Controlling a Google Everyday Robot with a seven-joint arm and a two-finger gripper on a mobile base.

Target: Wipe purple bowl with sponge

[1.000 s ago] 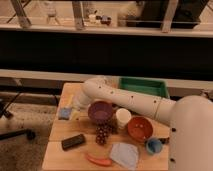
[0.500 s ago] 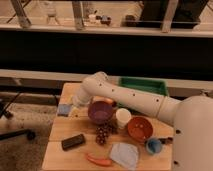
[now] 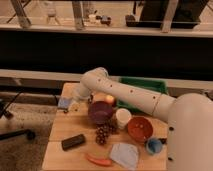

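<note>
The purple bowl (image 3: 101,112) stands upright near the middle of the wooden table (image 3: 60,131). The light-blue sponge (image 3: 63,103) is at the table's left edge, left of the bowl. My gripper (image 3: 73,105) is at the end of the white arm, right against the sponge's right side and shut on it. It holds the sponge well above the table. The gripper is about a bowl's width left of the purple bowl.
An orange-red bowl (image 3: 139,128), a white cup (image 3: 123,118) and a small blue cup (image 3: 153,145) stand right of the purple bowl. Grapes (image 3: 102,134), a black block (image 3: 73,142), a carrot (image 3: 98,160) and a grey-blue cloth (image 3: 124,154) lie in front. A green bin (image 3: 145,86) is behind.
The arm has swung left and the gripper has stayed shut on the sponge. The sponge now sits a little higher in view than before.
</note>
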